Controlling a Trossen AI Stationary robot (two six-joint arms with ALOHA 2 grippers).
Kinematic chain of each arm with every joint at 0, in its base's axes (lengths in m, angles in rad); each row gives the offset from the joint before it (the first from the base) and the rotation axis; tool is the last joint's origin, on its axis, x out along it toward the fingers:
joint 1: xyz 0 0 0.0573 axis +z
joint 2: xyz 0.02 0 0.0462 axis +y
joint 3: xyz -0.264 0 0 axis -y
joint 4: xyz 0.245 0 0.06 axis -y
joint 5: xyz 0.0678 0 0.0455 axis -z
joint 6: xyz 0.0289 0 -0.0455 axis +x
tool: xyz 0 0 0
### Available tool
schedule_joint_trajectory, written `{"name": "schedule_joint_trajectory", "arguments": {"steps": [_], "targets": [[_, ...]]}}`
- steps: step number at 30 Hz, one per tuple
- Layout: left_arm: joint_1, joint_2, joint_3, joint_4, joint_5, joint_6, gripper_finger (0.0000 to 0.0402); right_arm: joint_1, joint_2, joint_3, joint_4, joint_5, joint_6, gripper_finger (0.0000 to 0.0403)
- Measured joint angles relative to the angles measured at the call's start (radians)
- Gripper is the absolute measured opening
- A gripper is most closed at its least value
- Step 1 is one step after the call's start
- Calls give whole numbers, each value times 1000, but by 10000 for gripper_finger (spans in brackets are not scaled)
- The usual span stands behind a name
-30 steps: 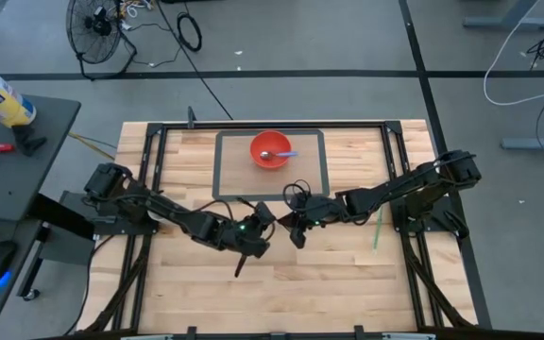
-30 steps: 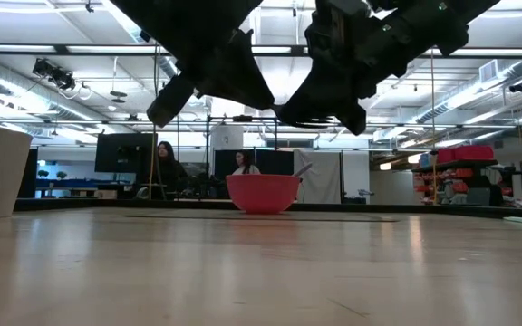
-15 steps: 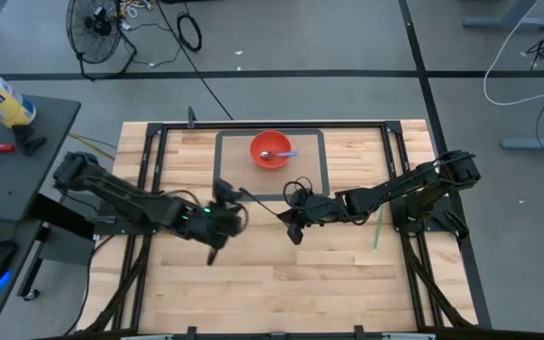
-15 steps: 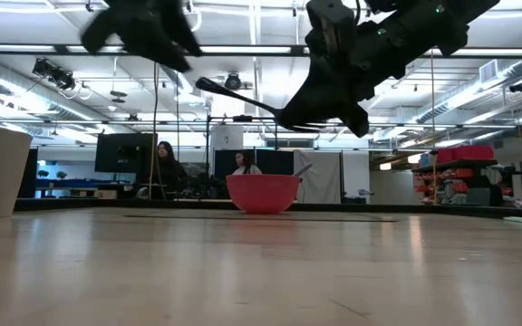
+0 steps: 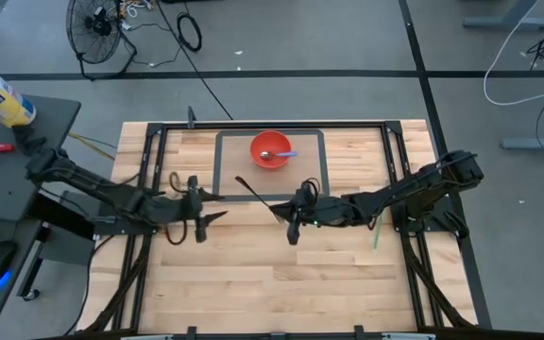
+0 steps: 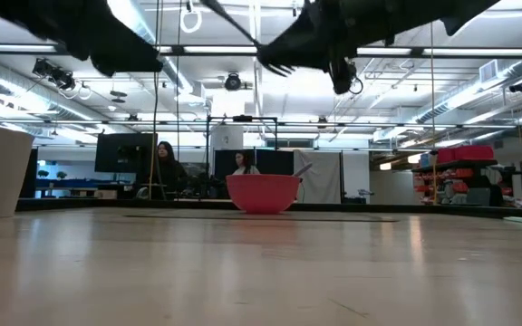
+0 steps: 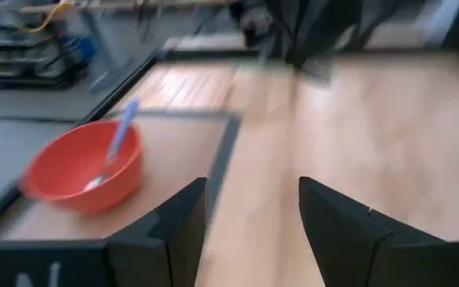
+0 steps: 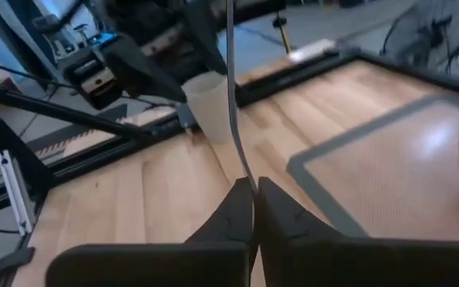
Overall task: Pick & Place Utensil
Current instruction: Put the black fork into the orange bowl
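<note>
Black utensil: thin black-handled fork [image 5: 256,195], pinched between right gripper [image 8: 255,209] fingers, near round red plastic bowl [image 5: 270,149].
Advice: fork kept level, released over bowl.
Left gripper [image 7: 252,209]: fingers apart, nothing held.

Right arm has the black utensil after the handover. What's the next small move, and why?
Probably bring the left gripper back to take the utensil from the right gripper. It is shut on the black utensil, held in the air short of the bowl. The left gripper is open and off to the side.
</note>
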Motion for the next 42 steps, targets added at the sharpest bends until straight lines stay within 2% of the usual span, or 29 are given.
{"name": "schedule_joint_trajectory", "arguments": {"steps": [5,9,12,15,20,25,28,35,42], "targets": [[95,-89,-162,340,203,-134,230,15,1,0,27,11,-55,2],[172,-82,-199,510,375,-210,255,13,7,0,36,23,-79,2],[204,-41,-195,540,383,-203,262,6,9,0,95,29,-129,2],[228,29,-184,645,398,-190,263,-1,9,0,156,17,-176,2],[252,154,-182,936,549,-185,263,-12,10,0,150,20,-201,2],[291,268,-176,1095,507,-249,263,-15,10,0,155,-5,-236,2],[317,324,-132,1108,500,-267,263,-22,11,0,157,-35,-218,2],[331,429,-9,1106,581,-188,263,-44,15,0,152,-30,-117,4],[331,442,-1,1104,543,-185,237,-43,15,0,155,-34,-107,5]]}}
